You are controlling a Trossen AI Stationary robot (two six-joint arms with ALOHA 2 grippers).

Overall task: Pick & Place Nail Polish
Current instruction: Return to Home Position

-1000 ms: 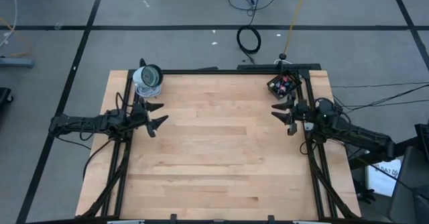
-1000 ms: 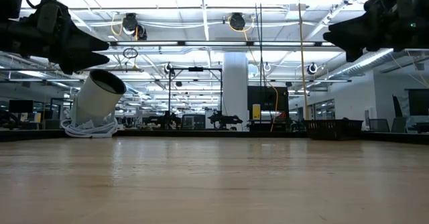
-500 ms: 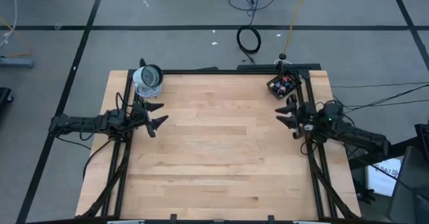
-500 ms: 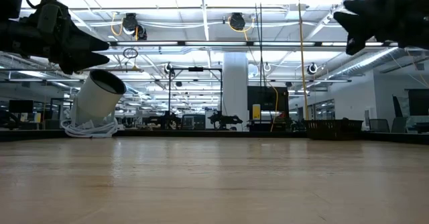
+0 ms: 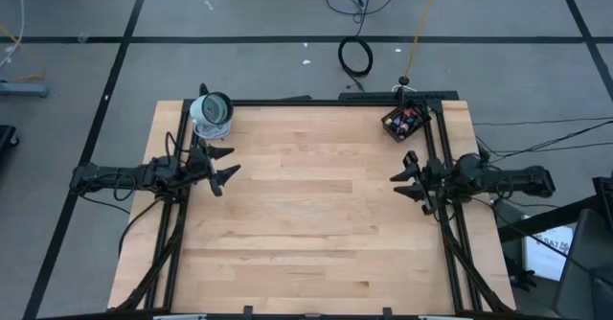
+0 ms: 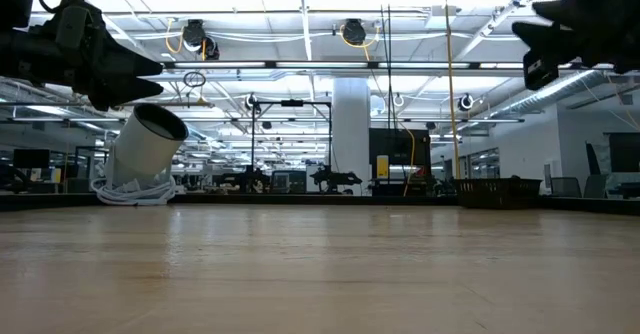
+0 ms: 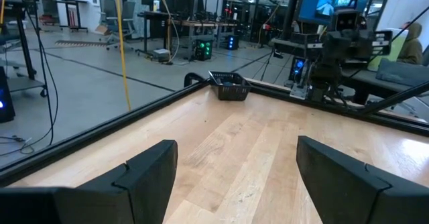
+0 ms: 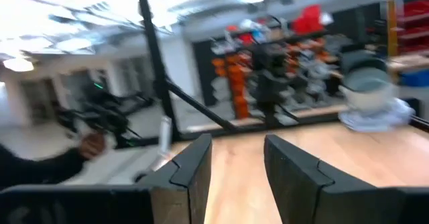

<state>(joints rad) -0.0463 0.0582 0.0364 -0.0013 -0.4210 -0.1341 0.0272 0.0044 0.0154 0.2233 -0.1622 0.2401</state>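
Several tiny coloured nail polish bottles lie in a small black box at the table's far right corner; the box also shows in the left wrist view and the low view. My right gripper hangs open and empty above the table's right side, on the near side of the box; its fingers show open in its wrist view. My left gripper waits open and empty above the table's left side, as its wrist view shows.
A tilted white cylinder rests on a coil of white cable at the far left corner, also in the low view. A black frame runs along the table's edges. Bare wood lies between the arms.
My right gripper has drawn back from the black box toward the table's near edge, and its arm has swung so that it now points level toward the table's left. It stays open and empty.
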